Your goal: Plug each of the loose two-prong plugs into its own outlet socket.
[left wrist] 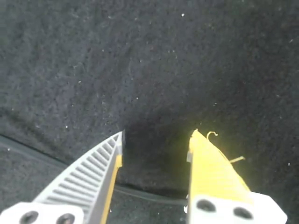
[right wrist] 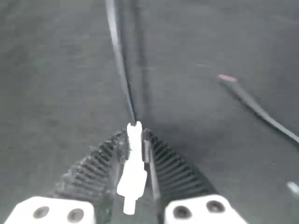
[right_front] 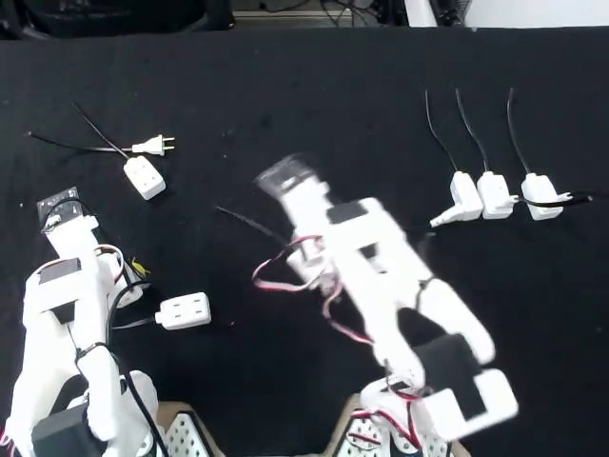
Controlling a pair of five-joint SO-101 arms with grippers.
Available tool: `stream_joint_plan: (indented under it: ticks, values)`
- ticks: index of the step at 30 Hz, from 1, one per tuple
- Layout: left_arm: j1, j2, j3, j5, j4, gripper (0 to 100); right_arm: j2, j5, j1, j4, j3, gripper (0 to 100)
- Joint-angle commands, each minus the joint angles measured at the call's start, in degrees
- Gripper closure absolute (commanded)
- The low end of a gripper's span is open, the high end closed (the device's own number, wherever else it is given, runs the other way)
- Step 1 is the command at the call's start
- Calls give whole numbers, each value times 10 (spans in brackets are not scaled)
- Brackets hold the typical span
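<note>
My right gripper [right_front: 285, 183] is over the middle of the table, shut on a white two-prong plug [right wrist: 132, 164]; the plug's black cord [right wrist: 119, 60] runs away across the cloth. Its fingers [right wrist: 168, 161] pinch the plug from both sides. A second loose white plug [right_front: 152, 145] lies at the far left, just beyond a small white outlet block [right_front: 145, 177]. A white multi-socket outlet [right_front: 184, 310] lies at the near left. My left gripper [left wrist: 156, 135] stands open just above the black cloth at the left edge, with nothing between its fingers and a black cord [left wrist: 140, 191] passing under them.
Three white outlets with plugs in them [right_front: 495, 195] sit in a row at the far right, cords trailing to the back. A thin dark cable with a pink tip [right wrist: 227, 78] lies on the cloth ahead of the right gripper. The table is covered in black cloth [right_front: 314, 95].
</note>
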Motion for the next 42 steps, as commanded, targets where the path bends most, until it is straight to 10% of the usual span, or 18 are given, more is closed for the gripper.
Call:
stream_joint_plan:
  ticks: [1, 17, 27, 33, 42]
  values:
    - [1, -12, -1, 5, -4, 770, -75, -40, 90, 4, 5, 988]
    - [1, -12, -1, 5, -4, 770, -207, 11, 49, 141, 20, 844]
    - [1, -12, 0, 5, -4, 770, -249, 433, 231, -39, 146, 855]
    - [1, -12, 0, 5, -4, 770, -200, 467, 223, -161, 225, 855]
    - [1, -12, 0, 5, -4, 770, -196, 416, 69, -66, 225, 854]
